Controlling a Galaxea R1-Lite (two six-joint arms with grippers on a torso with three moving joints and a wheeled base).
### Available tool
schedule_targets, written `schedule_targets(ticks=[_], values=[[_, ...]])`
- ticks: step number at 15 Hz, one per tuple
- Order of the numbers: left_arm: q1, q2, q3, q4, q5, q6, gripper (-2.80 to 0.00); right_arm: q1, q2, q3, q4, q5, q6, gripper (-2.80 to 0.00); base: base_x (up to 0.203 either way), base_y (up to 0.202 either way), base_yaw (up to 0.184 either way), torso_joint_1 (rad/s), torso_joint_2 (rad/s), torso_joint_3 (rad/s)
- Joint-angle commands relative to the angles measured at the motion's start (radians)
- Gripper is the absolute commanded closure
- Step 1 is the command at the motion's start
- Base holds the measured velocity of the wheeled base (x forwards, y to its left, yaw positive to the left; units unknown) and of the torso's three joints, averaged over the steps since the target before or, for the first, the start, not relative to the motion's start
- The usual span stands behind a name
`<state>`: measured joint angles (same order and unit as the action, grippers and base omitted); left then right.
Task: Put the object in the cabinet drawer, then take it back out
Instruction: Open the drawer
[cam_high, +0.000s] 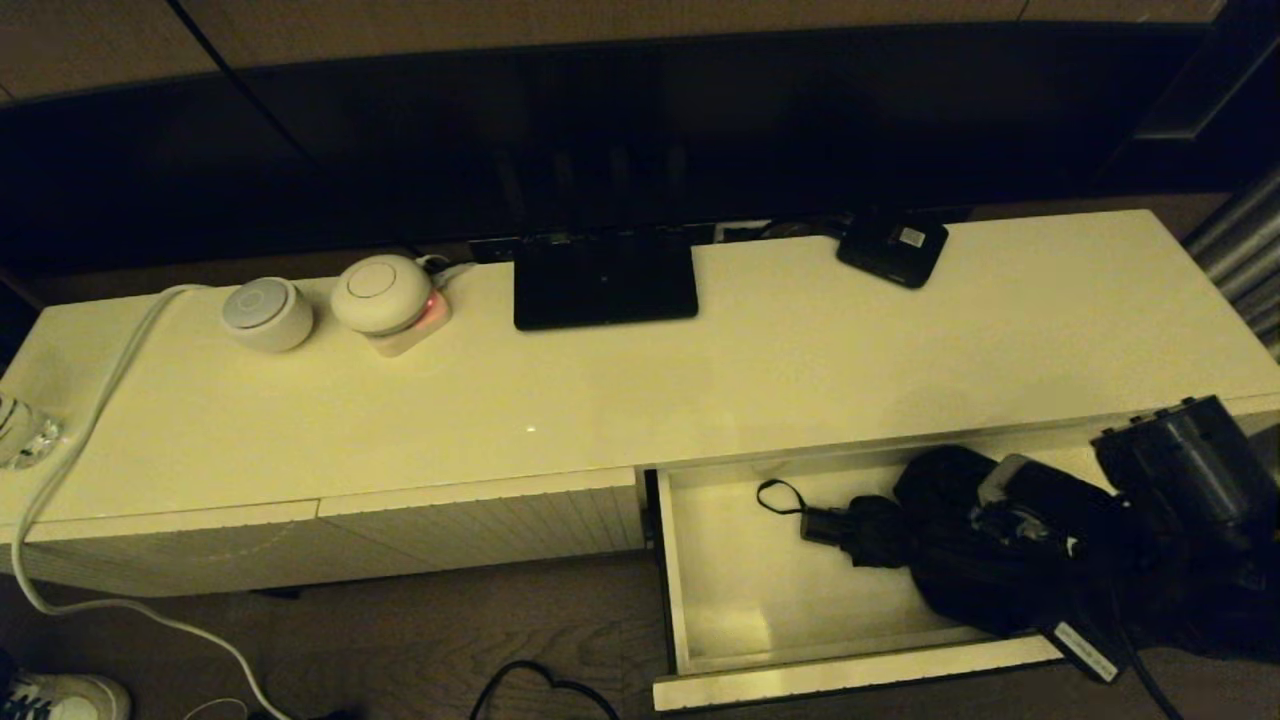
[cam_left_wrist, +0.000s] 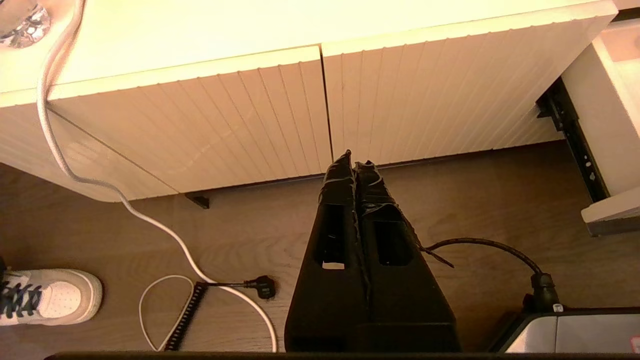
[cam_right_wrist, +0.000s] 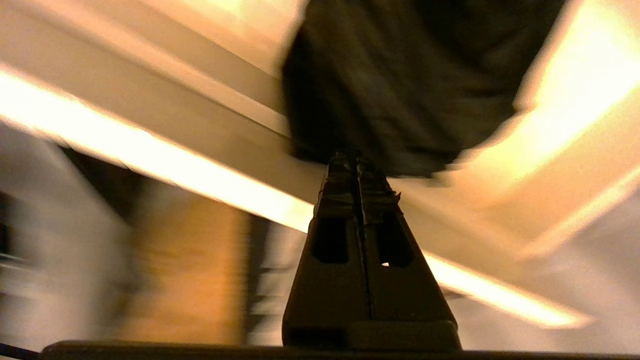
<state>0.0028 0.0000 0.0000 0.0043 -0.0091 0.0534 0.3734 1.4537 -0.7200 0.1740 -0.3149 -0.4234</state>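
The black folding umbrella (cam_high: 940, 540) lies inside the open cabinet drawer (cam_high: 740, 600) at the right end of the cabinet. Its short handle (cam_high: 825, 525) and strap loop (cam_high: 775, 495) point left. My right arm (cam_high: 1180, 475) reaches over the drawer from the right and covers part of the canopy. In the right wrist view my right gripper (cam_right_wrist: 356, 160) is shut, its tips at the edge of the umbrella's baggy fabric (cam_right_wrist: 400, 85); whether fabric is pinched I cannot tell. My left gripper (cam_left_wrist: 354, 157) is shut and empty, low before the closed ribbed fronts (cam_left_wrist: 240, 115).
On the cabinet top (cam_high: 700, 400) stand two round white devices (cam_high: 267, 312), a black screen foot (cam_high: 605, 285) and a small black box with a white label (cam_high: 893, 248). A white cable (cam_high: 90, 420) hangs off the left end. A plug (cam_left_wrist: 262, 286) and a shoe (cam_left_wrist: 45, 297) lie on the floor.
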Motion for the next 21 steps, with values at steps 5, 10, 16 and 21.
schedule_targets(ticks=[5, 10, 16, 21], values=[[0.0, 0.0, 0.003, 0.0, 0.0, 0.0, 0.0, -0.128, -0.083, 0.015, 0.055, 0.053, -0.759, 0.0, 0.0, 0.0, 0.0, 0.0, 0.0, 0.0], [0.0, 0.0, 0.003, 0.0, 0.0, 0.0, 0.0, -0.159, -0.026, -0.012, 0.078, 0.16, -0.974, 0.0, 0.0, 0.0, 0.0, 0.0, 0.0, 0.0], [0.0, 0.0, 0.003, 0.0, 0.0, 0.0, 0.0, -0.186, 0.022, -0.031, 0.081, 0.205, -1.047, 0.0, 0.0, 0.0, 0.0, 0.0, 0.0, 0.0], [0.0, 0.0, 0.003, 0.0, 0.0, 0.0, 0.0, -0.196, 0.045, -0.038, 0.076, 0.22, -1.04, -2.8, 0.0, 0.0, 0.0, 0.0, 0.0, 0.0]])
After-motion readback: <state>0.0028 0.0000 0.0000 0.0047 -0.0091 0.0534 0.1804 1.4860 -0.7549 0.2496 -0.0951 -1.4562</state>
